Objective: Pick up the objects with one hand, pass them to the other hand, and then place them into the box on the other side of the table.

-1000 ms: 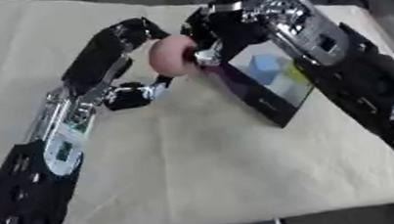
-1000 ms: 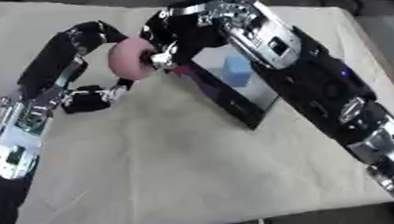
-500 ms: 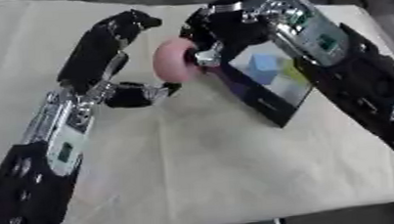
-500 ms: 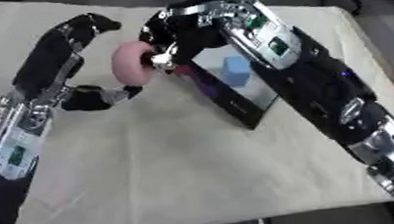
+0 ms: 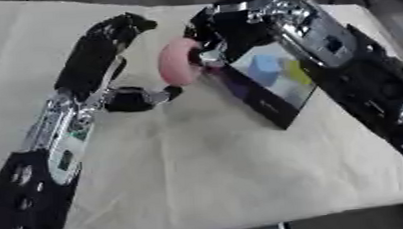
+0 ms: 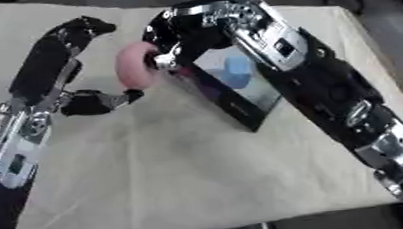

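The right hand [image 5: 214, 40] has its fingers curled on the far edge of the pink ball [image 5: 179, 61], which hangs in the air just off the hand's inner side. Against the two earlier moments the ball has hardly shifted; what has moved is the left hand [image 5: 136, 98]. A second ago its fingers lay close against the ball's near face, and now they sit lower and a little apart from it, fingers spread apart with nothing between them, only one fingertip reaching toward the ball's bottom edge. I judge from this that the pass has just been made: the ball rides on the right hand alone, and the left arm is drawing away.

Just beyond the right hand, under its wrist and forearm, stands the box [image 5: 269, 85], dark-walled and open toward the camera, its near corner well away from the ball. Inside it lie a blue block [image 5: 264, 66] and a yellow piece [image 5: 295, 73]. All of this rests on the pale cloth [image 5: 199, 166] that covers the table.

What remains, as I read it, is short: carry the ball over the box's near wall and let it go inside, without knocking that wall.
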Robot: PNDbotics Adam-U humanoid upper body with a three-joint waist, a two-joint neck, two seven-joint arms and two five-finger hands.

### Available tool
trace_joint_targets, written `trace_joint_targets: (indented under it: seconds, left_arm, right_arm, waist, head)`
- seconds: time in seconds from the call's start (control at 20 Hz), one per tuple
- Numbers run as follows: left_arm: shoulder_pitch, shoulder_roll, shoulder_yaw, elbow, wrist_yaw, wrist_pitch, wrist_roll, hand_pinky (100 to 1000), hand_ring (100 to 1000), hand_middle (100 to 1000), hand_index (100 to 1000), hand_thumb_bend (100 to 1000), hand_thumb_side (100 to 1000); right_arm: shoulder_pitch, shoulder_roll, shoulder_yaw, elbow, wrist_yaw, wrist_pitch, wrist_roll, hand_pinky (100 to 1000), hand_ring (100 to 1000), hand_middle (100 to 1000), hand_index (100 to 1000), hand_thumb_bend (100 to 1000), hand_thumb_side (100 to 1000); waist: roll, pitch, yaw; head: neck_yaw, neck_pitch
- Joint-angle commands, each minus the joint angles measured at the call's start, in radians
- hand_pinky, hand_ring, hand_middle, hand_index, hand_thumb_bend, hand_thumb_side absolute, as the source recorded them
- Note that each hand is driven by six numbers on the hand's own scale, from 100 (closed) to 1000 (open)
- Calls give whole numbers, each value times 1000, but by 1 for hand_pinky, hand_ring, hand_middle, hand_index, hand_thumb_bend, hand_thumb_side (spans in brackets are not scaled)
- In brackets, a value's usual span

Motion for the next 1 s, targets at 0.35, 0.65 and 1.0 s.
trace_joint_targets:
  seconds: [0.35, 0.65, 1.0]
  left_arm:
    - [43, 55, 1, -42, 29, -15, 28, 765, 740, 704, 805, 661, 494]
    - [63, 91, 6, -61, 45, -16, 36, 764, 740, 702, 805, 669, 493]
    - [87, 131, -1, -84, 68, -33, 49, 758, 737, 696, 803, 681, 494]
  right_arm:
    - [30, -109, -79, -20, -39, 2, -94, 444, 579, 313, 494, 100, 100]
    - [103, -175, -152, -29, -78, -8, -196, 439, 581, 316, 499, 100, 100]
    - [177, -210, -234, -22, -53, -31, -352, 431, 584, 319, 505, 100, 100]
  waist:
    - [15, -29, -26]
    - [32, -35, -45]
    - [57, -36, -68]
  head:
    - [-22, 5]
    - [-33, 5]
    - [-41, 5]
